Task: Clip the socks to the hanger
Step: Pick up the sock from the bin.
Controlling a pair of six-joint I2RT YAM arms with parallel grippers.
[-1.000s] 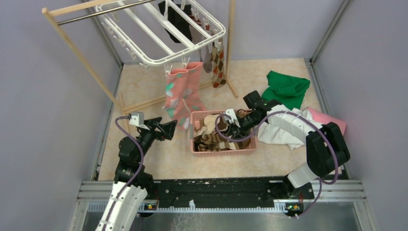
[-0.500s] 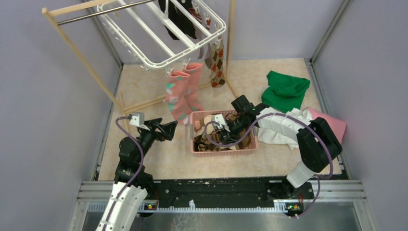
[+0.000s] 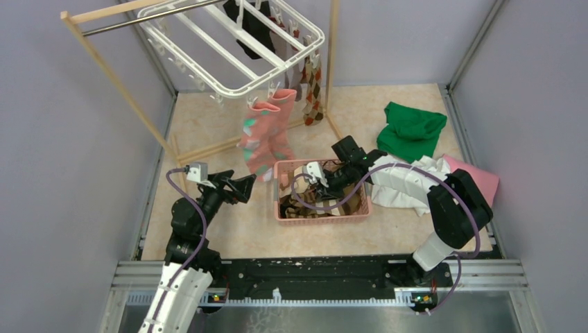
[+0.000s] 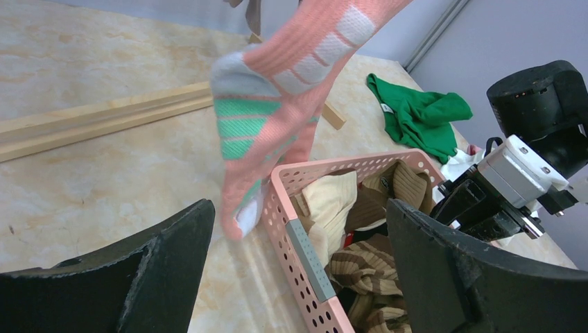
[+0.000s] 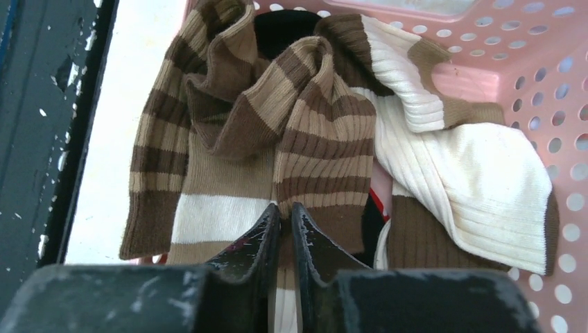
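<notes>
The white grid hanger (image 3: 239, 85) hangs at the back with a pink-teal sock pair (image 3: 263, 135), an argyle sock (image 3: 315, 90) and a black sock (image 3: 253, 31) clipped to it. A pink basket (image 3: 322, 216) holds several socks. My right gripper (image 3: 303, 186) is down inside the basket; in the right wrist view the gripper (image 5: 285, 207) is pinched on a brown-cream striped sock (image 5: 305, 132), beside a cream sock (image 5: 478, 180). My left gripper (image 3: 246, 186) is open and empty, left of the basket; in its wrist view the gripper (image 4: 298, 208) faces the basket rim (image 4: 305, 243) and the hanging pink sock (image 4: 277, 104).
A wooden rack (image 3: 118, 76) with a metal rod carries the hanger at the back left. A green cloth (image 3: 412, 128), a white cloth (image 3: 405, 184) and a pink cloth (image 3: 478, 173) lie right of the basket. Grey walls close in both sides.
My right gripper moved left and down into the basket onto the striped sock. The hanger and its clipped socks are swinging. The left arm has not moved.
</notes>
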